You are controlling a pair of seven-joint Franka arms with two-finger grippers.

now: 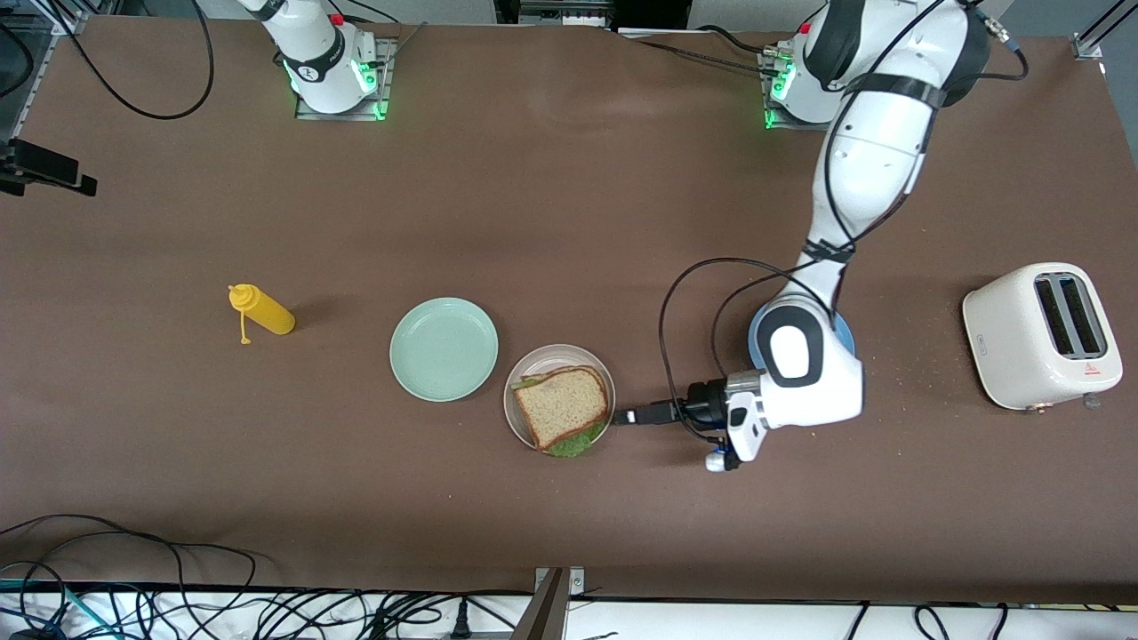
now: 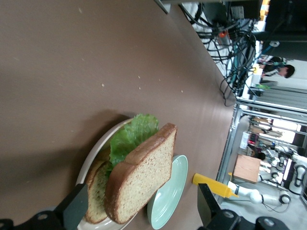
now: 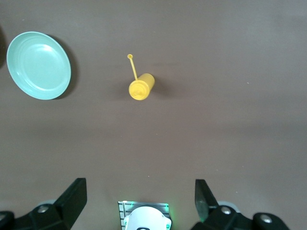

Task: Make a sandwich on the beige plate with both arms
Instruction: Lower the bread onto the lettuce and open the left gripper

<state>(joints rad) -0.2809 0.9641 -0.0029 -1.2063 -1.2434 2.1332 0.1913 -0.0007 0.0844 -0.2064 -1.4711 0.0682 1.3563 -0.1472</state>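
A broad brown table [image 1: 569, 204] is carrying everything. The beige plate [image 1: 518, 389] is sitting near the table's middle, and it serves as the landmark here. A mint-green plate [image 1: 444, 348] is lying just beside it, toward the right arm's end and slightly farther from the front camera. A yellow squeeze bottle [image 1: 260, 309] is standing upright well past that plate, toward the same end. A blue plate [image 1: 843, 336] is resting toward the left arm's end, and a white toaster [image 1: 1040, 335] is standing farther that way.
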